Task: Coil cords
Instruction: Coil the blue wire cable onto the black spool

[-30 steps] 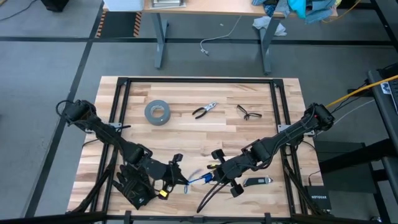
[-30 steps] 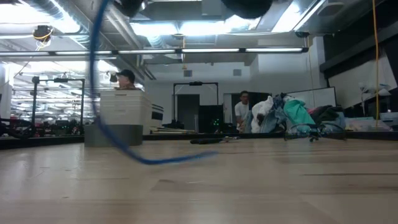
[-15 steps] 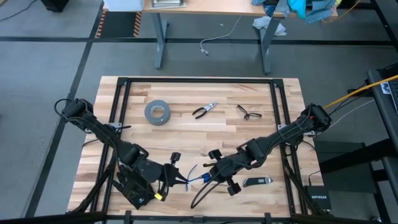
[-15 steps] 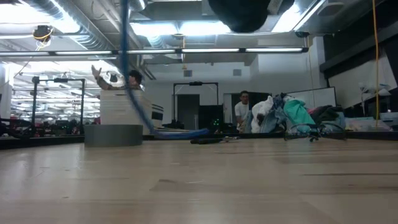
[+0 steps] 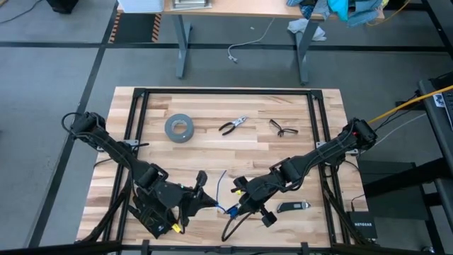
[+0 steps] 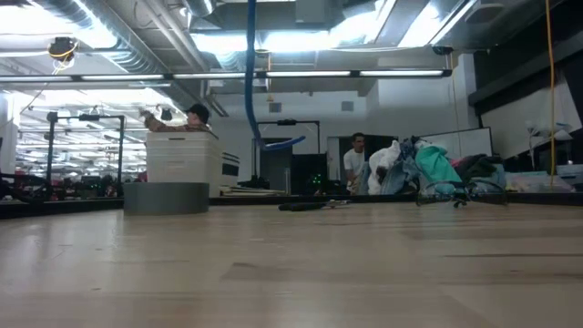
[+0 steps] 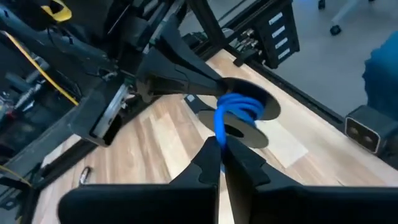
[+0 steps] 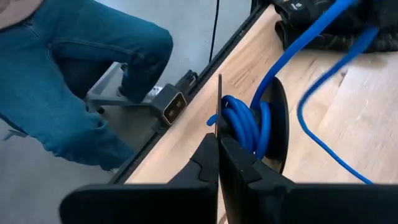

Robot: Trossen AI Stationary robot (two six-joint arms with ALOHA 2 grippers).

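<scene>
The cords are one thin blue cable. A small blue coil (image 8: 242,124) sits against a black disc (image 8: 277,118), held up near the table's near edge between both grippers. My right gripper (image 5: 233,200) is shut at the coil. My left gripper (image 5: 215,205) is shut on a blue strand (image 7: 221,127) leading off the coil. A loose blue strand (image 6: 251,82) hangs clear of the table, its end (image 6: 279,144) curling up. My right arm's own black cable loops toward the near edge. My left gripper pinches a single blue strand (image 7: 219,132) between its two fingers, a short way from the coil, coming nearly level from the table's left. The strand is clear of the table. My right gripper is shut on a thin black edge (image 8: 219,102) right beside the blue coil, coming slanting down from the table's right. The coil and its disc are lifted clear of the table; the fingers hide the place of contact.
A grey tape roll (image 5: 179,127), pliers (image 5: 232,126) and glasses (image 5: 283,128) lie toward the far side. Black gloves (image 5: 152,214) lie under my left arm, a dark pocket tool (image 5: 292,206) near my right arm. A person's legs (image 8: 68,81) stand beyond the near edge.
My left gripper has risen and rolled about its own axis, staying shut on the strand. The loose blue strand, which sagged low over the tabletop a second ago, has swung up and now hangs higher. My right gripper has tipped slightly.
</scene>
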